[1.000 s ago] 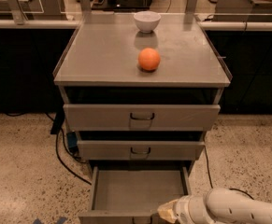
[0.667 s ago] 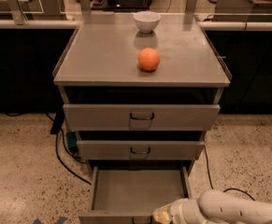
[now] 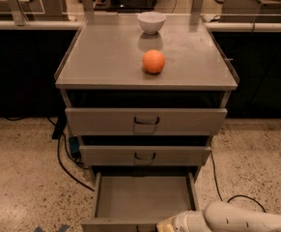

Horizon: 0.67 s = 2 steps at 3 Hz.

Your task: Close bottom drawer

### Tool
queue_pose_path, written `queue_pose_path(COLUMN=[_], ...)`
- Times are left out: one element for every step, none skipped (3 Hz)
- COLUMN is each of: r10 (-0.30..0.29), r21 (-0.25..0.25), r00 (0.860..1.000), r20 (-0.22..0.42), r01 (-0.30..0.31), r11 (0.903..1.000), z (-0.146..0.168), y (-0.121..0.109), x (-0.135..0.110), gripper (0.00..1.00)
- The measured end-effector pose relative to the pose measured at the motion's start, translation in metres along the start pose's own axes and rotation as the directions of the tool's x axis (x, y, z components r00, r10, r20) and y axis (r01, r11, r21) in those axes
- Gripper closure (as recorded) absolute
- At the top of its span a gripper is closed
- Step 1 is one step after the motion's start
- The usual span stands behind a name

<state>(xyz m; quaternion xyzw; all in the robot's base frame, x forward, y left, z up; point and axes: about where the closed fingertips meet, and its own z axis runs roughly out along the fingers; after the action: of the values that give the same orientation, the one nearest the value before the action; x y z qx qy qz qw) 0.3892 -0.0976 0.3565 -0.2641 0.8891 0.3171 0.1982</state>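
The bottom drawer (image 3: pixel 145 197) of a grey metal cabinet (image 3: pixel 188 122) stands pulled well out over the speckled floor (image 3: pixel 24 178), below two drawers with wider fronts. We see the robot's claw (image 3: pixel 168 224) at the frame's lower edge, right at the drawer's front rim and seemingly touching it. Whether it is wide or narrow we cannot tell. The white arm (image 3: pixel 246 219) reaches in from the right. On the worktop (image 3: pixel 101 57) sit an orange (image 3: pixel 154 61) and, behind it, a white bowl (image 3: pixel 151 21).
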Motion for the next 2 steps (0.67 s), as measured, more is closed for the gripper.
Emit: queue_pose_path(r10=[0.034,0.116], r21=[-0.089,-0.151], r00=[0.999,0.987], r20=[-0.041,-0.112], r01=[-0.038,-0.132], r11=[0.9953,0.9796], z=[0.024,0.062], y=[-0.008,-0.05], x=[0.016,0.05], gripper=[1.0,1.0])
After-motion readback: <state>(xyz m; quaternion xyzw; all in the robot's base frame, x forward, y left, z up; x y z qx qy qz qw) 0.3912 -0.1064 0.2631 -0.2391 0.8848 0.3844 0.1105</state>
